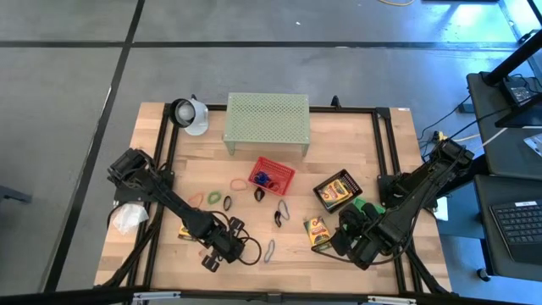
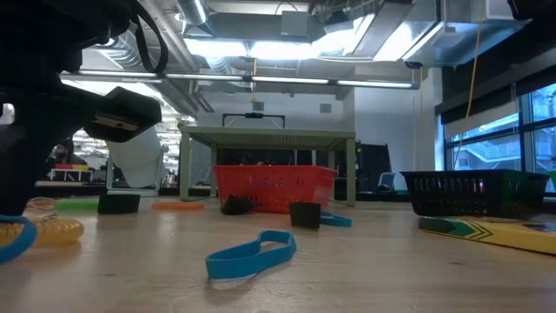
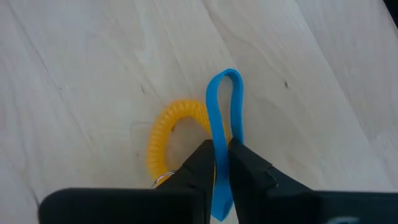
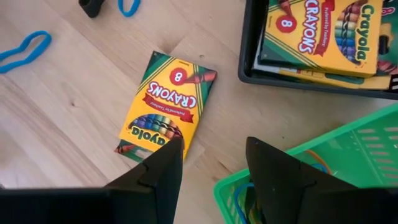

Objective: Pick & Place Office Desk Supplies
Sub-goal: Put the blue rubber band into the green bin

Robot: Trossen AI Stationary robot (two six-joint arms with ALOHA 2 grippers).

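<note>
My left gripper [image 1: 222, 247] is at the table's near edge, left of centre, shut on a blue loop [image 3: 224, 106]. A yellow coil [image 3: 165, 134] lies on the wood right beside it. My right gripper [image 4: 208, 165] is open and empty at the near right, its fingers over the near end of a yellow-and-green crayon box [image 4: 165, 106] that lies flat on the table and also shows in the high view [image 1: 318, 230]. A second blue loop [image 1: 269, 251] lies on the table between the two grippers. My left gripper pinches the blue loop between its two fingertips, at a point along its length [image 3: 219, 152] where its two strands are squeezed together. The loop's rounded end [image 3: 229, 76] sticks out ahead of the fingers, close over the wood. Whether it is lifted clear, I cannot tell.
A black tray [image 1: 324, 200] with crayon boxes stands right of centre, with a green basket [image 4: 348, 162] under my right arm. A red basket [image 1: 271, 174] and the pale green shelf [image 1: 267, 123] stand farther back. Loops and clips lie mid-table. A crayon box [image 1: 185, 230] lies by my left arm.
</note>
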